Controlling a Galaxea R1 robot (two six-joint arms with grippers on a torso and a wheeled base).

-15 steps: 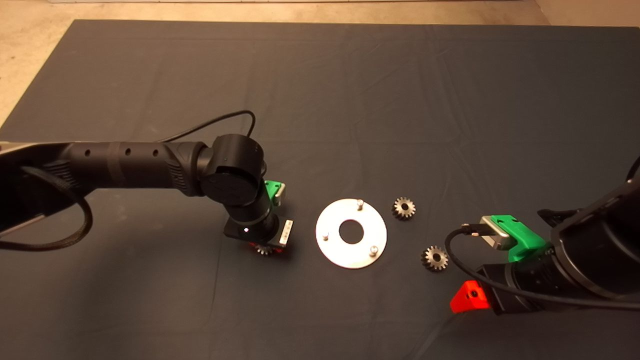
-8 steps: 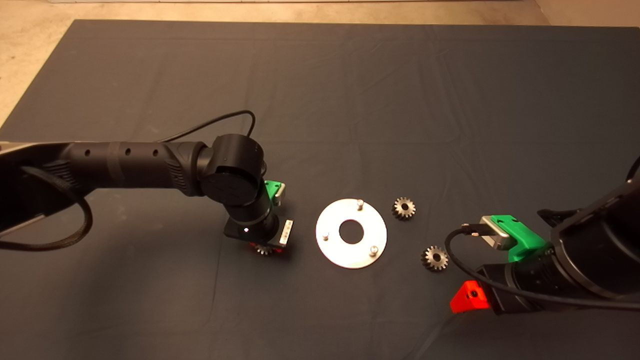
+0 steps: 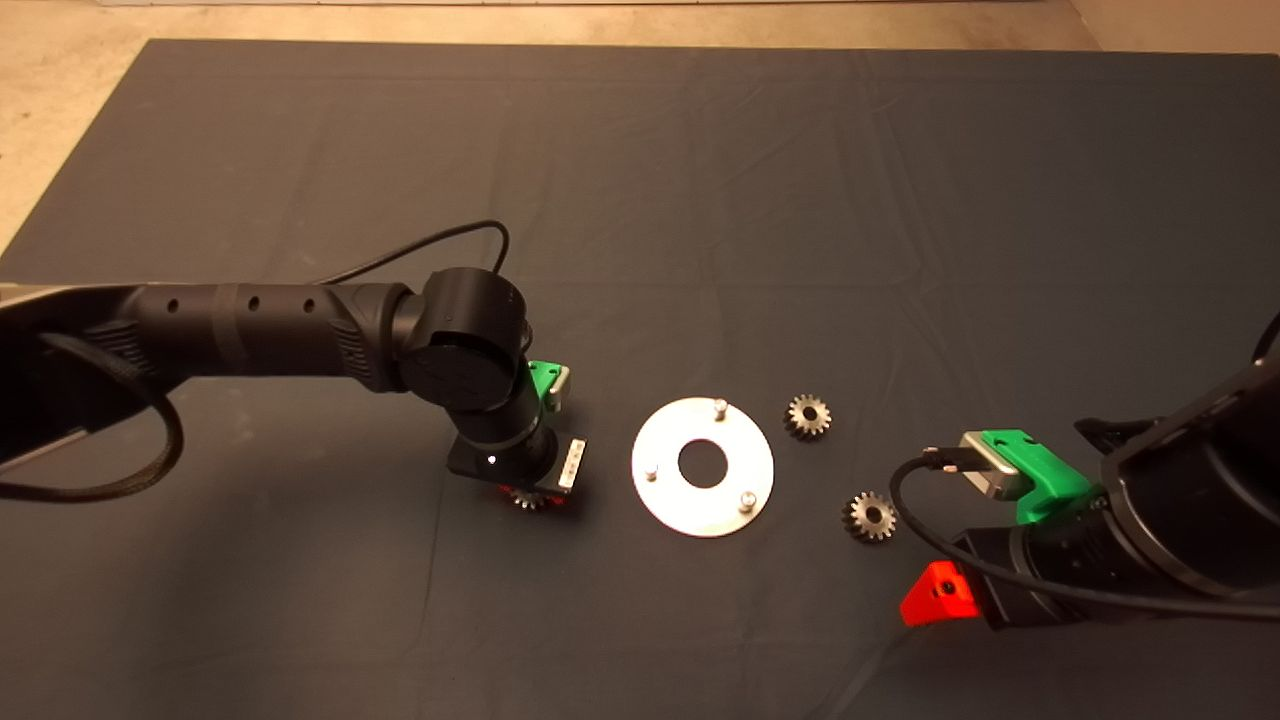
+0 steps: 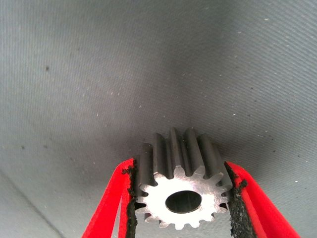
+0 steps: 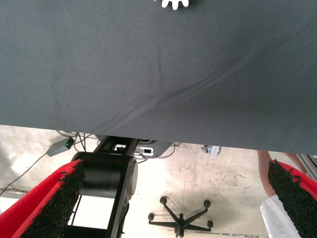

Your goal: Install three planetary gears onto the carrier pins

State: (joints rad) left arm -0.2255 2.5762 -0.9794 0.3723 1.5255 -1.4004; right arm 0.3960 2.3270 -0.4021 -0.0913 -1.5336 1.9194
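Nothing is seen to have moved since the earlier head pictures: both arms, the disc and the loose gears are found in the same places. From the head view, the left tool point(image 3: 530, 497) is held low over the mat point(image 3: 700, 200), pointing straight down just to the left of the disc point(image 3: 703, 466), with one gear point(image 3: 527, 498) partly hidden beneath the wrist. Three carrier pins point(image 3: 718, 406) are seen standing bare on the disc, and two more planetary gears point(image 3: 807, 416) are left lying on the mat just to its right, apart from it. The right tool point(image 3: 935, 595) is parked at the lower right, near the lower of those gears. In the left wrist view, the gear point(image 4: 181, 191) is seen clamped between the two black pads point(image 4: 130, 208), which are pressed against opposite toothed flanks, bore kept clear. It is judged to be solid metal: stiff, dense for its size, and slippery on its faces, so the teeth are the better purchase. In the right wrist view, the right tool's fingers point(image 5: 49, 203) are spread wide with nothing between them; the mat edge, the floor and a chair base point(image 5: 182, 214) are shown beyond.
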